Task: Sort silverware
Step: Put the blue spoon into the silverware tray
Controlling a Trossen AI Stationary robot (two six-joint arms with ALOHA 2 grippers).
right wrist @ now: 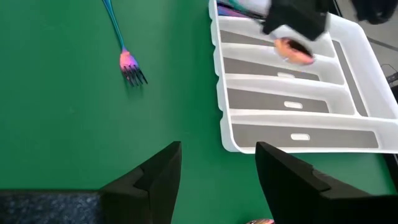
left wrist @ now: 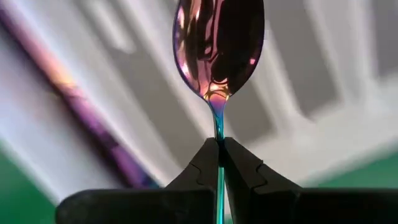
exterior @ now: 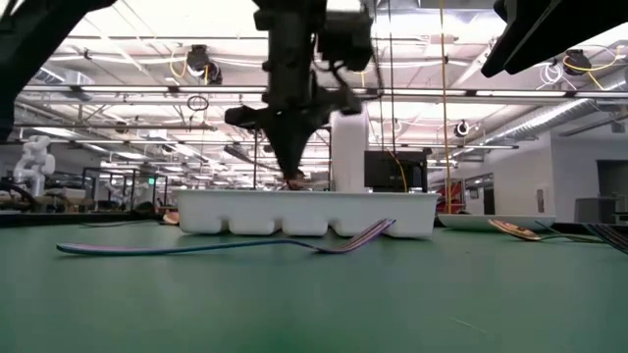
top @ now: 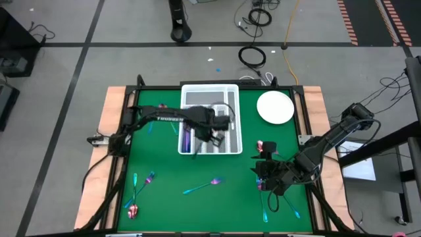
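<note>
While clamped on the slim handle of a rainbow spoon (left wrist: 219,56), hangs over the white tray (top: 231,92) at the table's far middle: the left gripper (top: 212,135), bowl of the spoon pointing away from the fingers (left wrist: 202,168), above the tray's middle slots. Lying in the tray's leftmost slot, several purple pieces (top: 187,139); whether the other slots hold anything cannot be told under the arm. Far right of the tray, a round white plate (top: 275,107). Near right on the green mat, the right gripper (right wrist: 217,180), partly open and holding nothing. Scattered on the mat: a fork (top: 204,185) near the middle, more silverware (top: 138,194) near left, other pieces (top: 266,207) near right beside the right arm.
</note>
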